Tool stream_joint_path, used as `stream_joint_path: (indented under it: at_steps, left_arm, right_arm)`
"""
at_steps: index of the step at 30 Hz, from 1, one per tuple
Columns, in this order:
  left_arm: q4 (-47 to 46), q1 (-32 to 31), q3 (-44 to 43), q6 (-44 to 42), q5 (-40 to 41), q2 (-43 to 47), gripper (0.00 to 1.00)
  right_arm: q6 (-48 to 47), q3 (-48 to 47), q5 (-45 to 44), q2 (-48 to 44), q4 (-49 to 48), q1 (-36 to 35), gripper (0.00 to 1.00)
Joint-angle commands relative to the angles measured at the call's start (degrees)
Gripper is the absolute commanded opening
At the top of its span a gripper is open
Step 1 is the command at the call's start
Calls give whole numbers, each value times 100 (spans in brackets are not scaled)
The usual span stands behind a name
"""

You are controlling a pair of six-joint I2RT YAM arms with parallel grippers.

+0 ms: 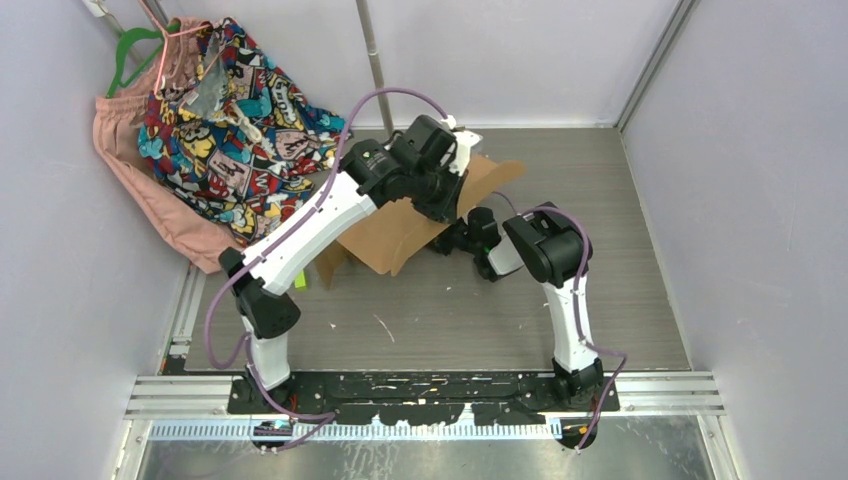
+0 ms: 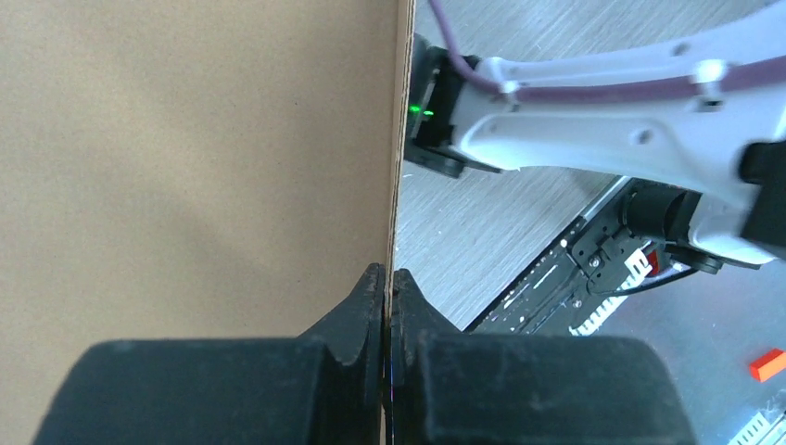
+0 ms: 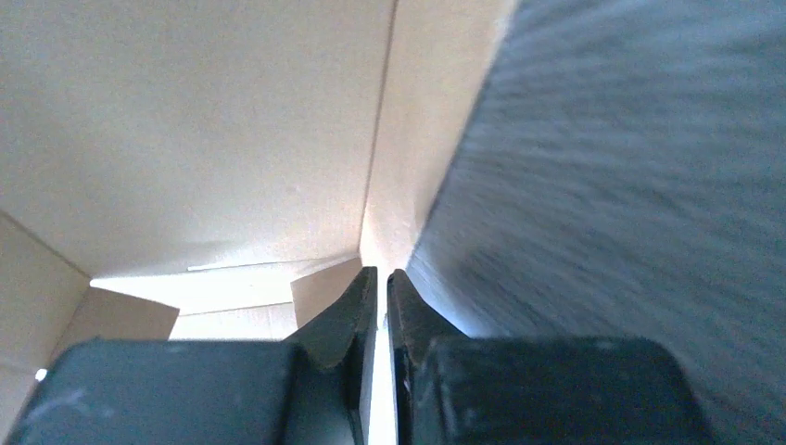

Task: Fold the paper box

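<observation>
- Closest to us in the top view, the base rail [image 1: 420,385] carries the 2 arms, and beyond it the grey table [image 1: 620,300] runs to the back wall
- Next in size, the paper box [image 1: 400,235] sits at the far middle of the table, under and between the 2 wrists; it is plain brown corrugated card, only partly formed, with 1 panel raised and curving up toward the back and a small flap poking out at its near left
- From inside, the right wrist view shows pale walls meeting along a crease, with loose flaps low down that are not yet tucked
- We judge the main risk to be the 2 arms pulling against each other: with both pinching thin edges, uneven motion could tear the card, buckle a panel off its scored line, or slide an edge out of a grip so the raised wall flops back
- Crowded wrists above the box could also collide
- Patterned and pink clothes [image 1: 215,130] hang at the far left, well apart from the work
- Our left gripper [image 2: 387,278] is clamped tight on a panel edge seen end-on
- Our right gripper [image 3: 382,278] is closed to a thin slit, which appears to pinch card at the crease
</observation>
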State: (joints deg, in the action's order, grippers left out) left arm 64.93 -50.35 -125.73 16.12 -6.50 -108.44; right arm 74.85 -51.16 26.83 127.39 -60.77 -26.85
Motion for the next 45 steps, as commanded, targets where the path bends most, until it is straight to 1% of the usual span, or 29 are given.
stream_joint_path:
  at_steps: [1, 8, 14, 17, 18, 21, 23, 25, 30, 39, 45]
  left_arm:
    - [-557, 216, 386, 166, -284, 675, 2]
    - [-558, 216, 415, 207, -412, 675, 2]
    - [-578, 168, 410, 243, -448, 692, 2]
    - [-569, 120, 407, 251, -475, 693, 2]
    - [-569, 102, 409, 259, -475, 692, 2]
    - [-565, 66, 418, 277, -522, 684, 2]
    - [-560, 44, 439, 294, -539, 701, 2]
    - [-575, 34, 465, 317, -574, 731, 2]
    - [-619, 25, 594, 363, -656, 803, 2]
    - [-781, -1, 918, 445, -859, 981, 2]
    - [-848, -1, 1059, 453, -947, 1082, 2]
  right_arm:
    - [-465, 467, 227, -570, 86, 189, 16]
    - [-795, 824, 245, -968, 328, 436, 17]
    - [-805, 955, 379, -1217, 318, 805, 17]
    - [-799, 1051, 449, -1415, 329, 1150, 18]
    - [-780, 1048, 516, -1449, 326, 1352, 20]
    - [-489, 904, 700, -1389, 105, 1846, 22]
    - [-156, 697, 803, -1257, -158, 2136, 24]
    - [129, 400, 846, -1113, -304, 2343, 29]
    - [302, -637, 798, -790, 59, 2582, 39]
    - [317, -2331, 759, 167, 895, 2598, 37]
    - [231, -3123, 815, 582, 1357, 2558, 36]
